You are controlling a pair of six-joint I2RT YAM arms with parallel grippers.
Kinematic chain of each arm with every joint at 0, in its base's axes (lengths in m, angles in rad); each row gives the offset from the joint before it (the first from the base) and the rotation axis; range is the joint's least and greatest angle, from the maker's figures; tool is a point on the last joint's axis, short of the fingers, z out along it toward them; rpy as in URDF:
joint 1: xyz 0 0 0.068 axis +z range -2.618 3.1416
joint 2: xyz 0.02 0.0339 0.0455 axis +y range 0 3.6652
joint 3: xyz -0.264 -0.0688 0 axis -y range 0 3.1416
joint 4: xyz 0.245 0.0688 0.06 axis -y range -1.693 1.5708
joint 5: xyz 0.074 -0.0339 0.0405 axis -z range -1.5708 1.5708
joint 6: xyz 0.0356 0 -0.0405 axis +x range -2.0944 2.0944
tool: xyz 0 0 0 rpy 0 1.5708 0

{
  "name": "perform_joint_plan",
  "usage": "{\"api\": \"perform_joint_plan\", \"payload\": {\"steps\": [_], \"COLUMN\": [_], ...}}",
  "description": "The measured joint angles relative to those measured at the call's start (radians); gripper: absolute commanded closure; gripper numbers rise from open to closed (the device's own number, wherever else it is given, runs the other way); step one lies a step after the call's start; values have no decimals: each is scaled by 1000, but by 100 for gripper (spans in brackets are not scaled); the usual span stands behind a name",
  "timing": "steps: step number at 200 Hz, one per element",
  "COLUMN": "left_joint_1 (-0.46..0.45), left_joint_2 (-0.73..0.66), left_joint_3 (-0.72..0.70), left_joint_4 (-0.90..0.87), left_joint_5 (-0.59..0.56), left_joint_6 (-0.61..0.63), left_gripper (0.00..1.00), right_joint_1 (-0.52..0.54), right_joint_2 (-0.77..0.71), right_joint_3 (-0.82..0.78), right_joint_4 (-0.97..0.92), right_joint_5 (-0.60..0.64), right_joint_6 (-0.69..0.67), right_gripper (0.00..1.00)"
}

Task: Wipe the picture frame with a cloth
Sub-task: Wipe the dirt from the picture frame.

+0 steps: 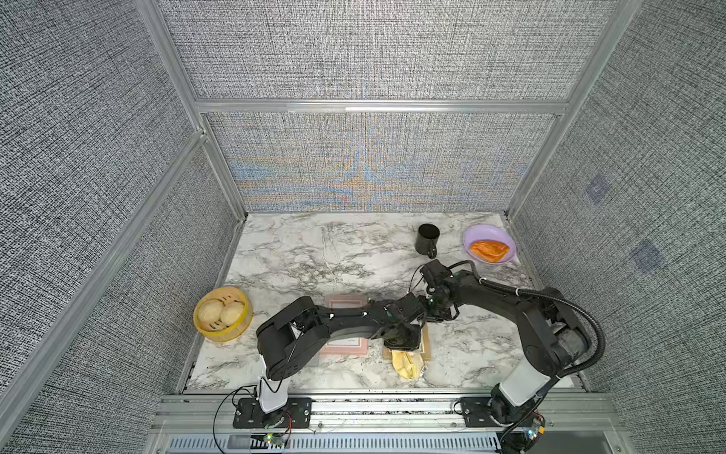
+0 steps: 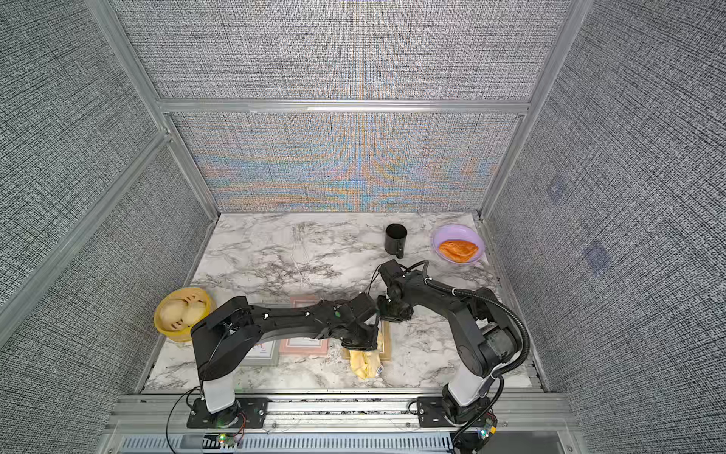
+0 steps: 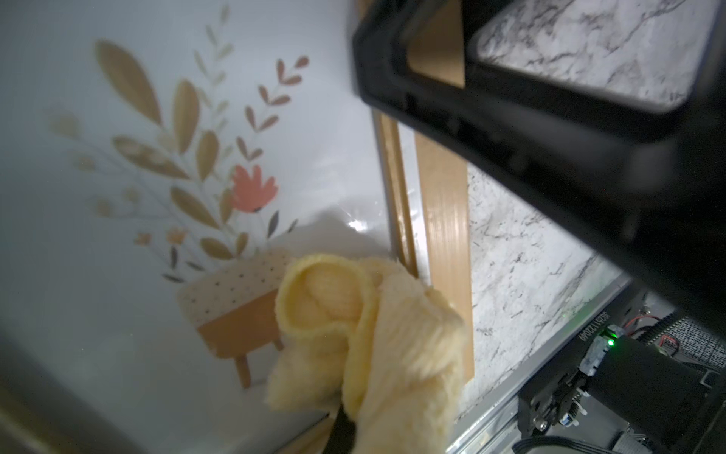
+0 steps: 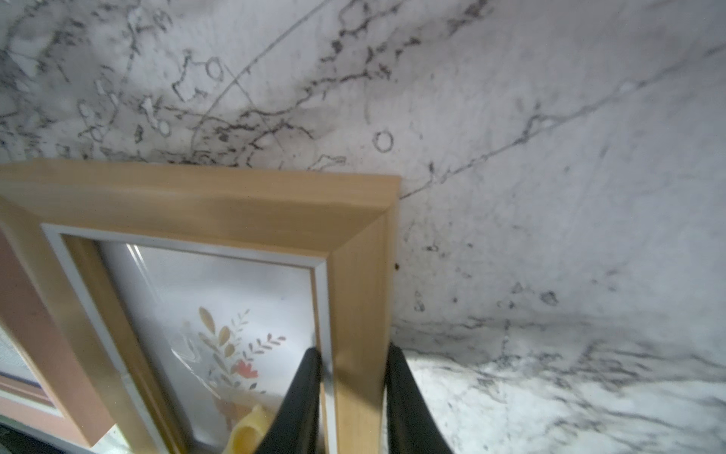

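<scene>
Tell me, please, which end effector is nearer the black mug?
Right. The right end effector grips the wooden frame toward the black mug; the left end effector holds the cloth farther from it.

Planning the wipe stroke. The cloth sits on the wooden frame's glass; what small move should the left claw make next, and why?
Probably sweep the cloth across the glass, toward its middle. The left claw grips it bunched by the wooden frame's rail, and the right claw clamps that rail, so the frame should hold.

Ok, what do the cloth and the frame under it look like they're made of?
Cloth: soft pale-yellow fabric, likely terry or microfiber, from its fuzzy nap. Frame: light matte wood or wood-look, faint grain; its pane is glossy, glass or acrylic.
</scene>
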Motion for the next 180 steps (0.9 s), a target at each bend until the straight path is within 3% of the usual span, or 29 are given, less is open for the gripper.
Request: {"api": "perform_joint_plan", "payload": {"steps": [84,180], "left_joint_1": [49,-44], "left_joint_2": [-133,10], "left_joint_3": [-148,9], "left_joint_4": [-37,12], "left_joint_5": [-87,-72], "left_joint_6": [-7,-19], "left_gripper": [100,100], "right_joint_1": [1,4], "right_joint_2": [2,12], "right_joint_3": [-8,-4], "right_joint_4": [8,3], "right_joint_5": [-12,-13], "right_joint_6": [7,7], "right_gripper": [77,77]}}
